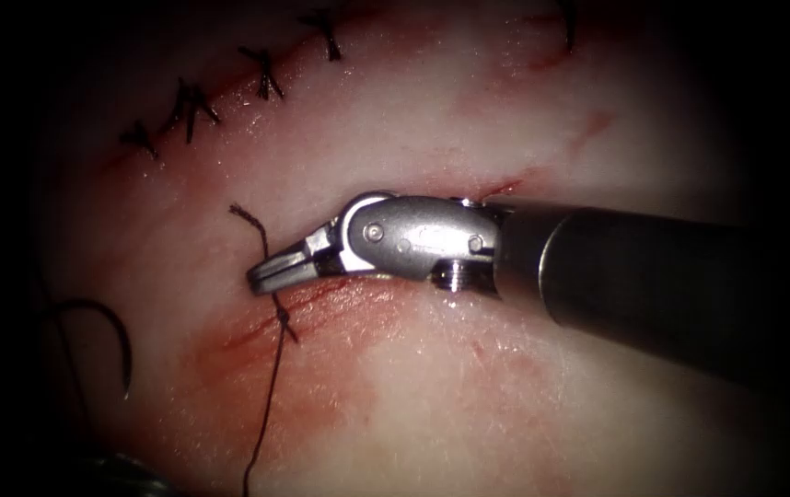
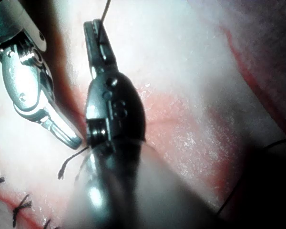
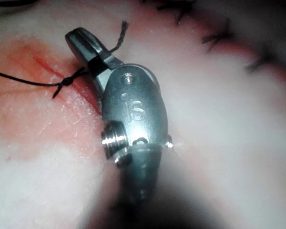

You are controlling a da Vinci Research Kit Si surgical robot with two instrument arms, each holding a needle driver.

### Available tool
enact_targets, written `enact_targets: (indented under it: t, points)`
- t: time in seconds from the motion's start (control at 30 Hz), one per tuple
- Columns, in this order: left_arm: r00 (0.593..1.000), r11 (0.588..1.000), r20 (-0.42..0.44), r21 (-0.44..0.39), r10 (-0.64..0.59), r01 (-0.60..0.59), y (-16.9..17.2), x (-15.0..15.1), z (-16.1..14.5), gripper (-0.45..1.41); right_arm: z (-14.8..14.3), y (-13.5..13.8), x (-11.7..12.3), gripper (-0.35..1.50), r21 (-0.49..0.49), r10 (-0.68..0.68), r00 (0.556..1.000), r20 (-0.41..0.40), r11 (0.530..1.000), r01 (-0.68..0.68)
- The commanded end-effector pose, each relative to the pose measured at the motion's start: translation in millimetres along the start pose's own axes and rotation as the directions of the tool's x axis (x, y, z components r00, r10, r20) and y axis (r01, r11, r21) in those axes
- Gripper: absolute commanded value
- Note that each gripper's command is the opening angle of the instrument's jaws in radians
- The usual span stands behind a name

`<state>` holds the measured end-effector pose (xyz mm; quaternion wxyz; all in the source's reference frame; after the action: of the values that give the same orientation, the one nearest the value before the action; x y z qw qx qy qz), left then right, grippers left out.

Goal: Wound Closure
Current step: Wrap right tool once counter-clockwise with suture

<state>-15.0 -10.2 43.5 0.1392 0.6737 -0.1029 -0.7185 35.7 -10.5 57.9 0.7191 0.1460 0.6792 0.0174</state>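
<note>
Pale tissue (image 1: pixel 469 405) underneath; my right tool (image 1: pixel 271 274) is shut empty over the thread (image 1: pixel 269 405) above its knot; left tool (image 2: pixel 96 38) grips thread too; needle (image 1: pixel 105 322) lies free, far left.

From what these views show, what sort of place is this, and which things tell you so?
Likely a surgical training bench: pale tissue with a cut, a finished row of stitches, and the right tool shut empty over thread.

Right tool (image 1: pixel 271 274): bright polished metal, glossy highlights; shaft behind it dark, satin-smooth. Left tool (image 2: pixel 99 43): darker glossy metal. Tissue (image 1: pixel 469 405) under the tools: wet, shiny, faintly grained. Thread (image 1: pixel 271 387) by the right tool's tip: dark, matt, braided, frayed at the end.
</note>
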Motion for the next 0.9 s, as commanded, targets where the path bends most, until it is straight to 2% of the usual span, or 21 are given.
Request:
enact_targets:
  t: [0.03, 0.37, 0.47, 0.53, 0.73, 0.9]
  points:
    - [1.000, 1.000, -0.002, 0.008, 0.018, -0.018, -0.9, -0.6, 0.4, -0.45, 1.2, -0.3, -1.0, -0.35, 0.006, 0.003, 1.000, -0.012, 1.000, -0.003]
    - [0.988, 0.988, 0.025, 0.015, 0.150, -0.151, -5.0, -0.6, 0.3, -0.45, 3.1, -1.8, -2.7, -0.35, 0.047, 0.031, 0.995, -0.096, 0.999, -0.027]
    - [0.986, 0.986, 0.012, -0.018, 0.164, -0.163, -5.5, -0.8, 0.2, -0.45, 4.0, -2.1, -3.0, -0.35, 0.087, 0.024, 0.991, -0.132, 0.996, -0.012]
    - [0.987, 0.984, -0.002, -0.073, 0.163, -0.163, -6.2, -1.0, 0.1, -0.45, 5.3, -2.3, -3.2, -0.35, 0.142, 0.012, 0.985, -0.171, 0.990, 0.012]
    - [0.984, 0.978, -0.016, -0.110, 0.176, -0.176, -7.3, -1.7, -0.1, -0.45, 6.5, -2.6, -3.0, -0.35, 0.195, 0.001, 0.979, -0.205, 0.980, 0.040]
    - [0.984, 0.977, -0.027, -0.118, 0.177, -0.179, -8.9, -3.9, -0.8, -0.45, 6.9, -2.9, -2.6, -0.35, 0.262, 0.002, 0.969, -0.247, 0.963, 0.064]
